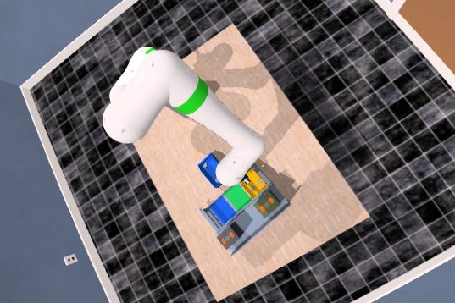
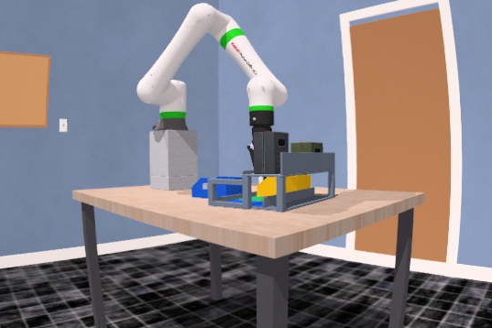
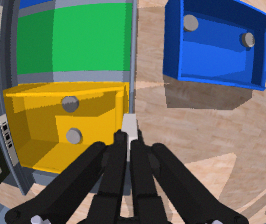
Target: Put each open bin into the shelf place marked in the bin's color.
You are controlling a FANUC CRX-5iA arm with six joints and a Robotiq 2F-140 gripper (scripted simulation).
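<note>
Down low, claw (image 3: 129, 137) clenched on nothing beside yellow bin (image 3: 64, 123) on shelf (image 2: 304, 165); open-topped blue bin (image 3: 213, 36) on worktop (image 2: 240, 220), two grey parts inside.

Arm (image 2: 199, 41): I see it rising from its base, bending at a high elbow, then sloping down to the wrist.
Wrist (image 2: 261, 98): I have it pointing straight down, a green band just under the joint.
Gripper (image 3: 129, 123): I see it shut with nothing held, the black fingers pressed together and meeting at a pale tip.
Gripper direction: in the wrist view I see the closed tip aimed downward, linkages splayed out on both sides behind it.
</note>
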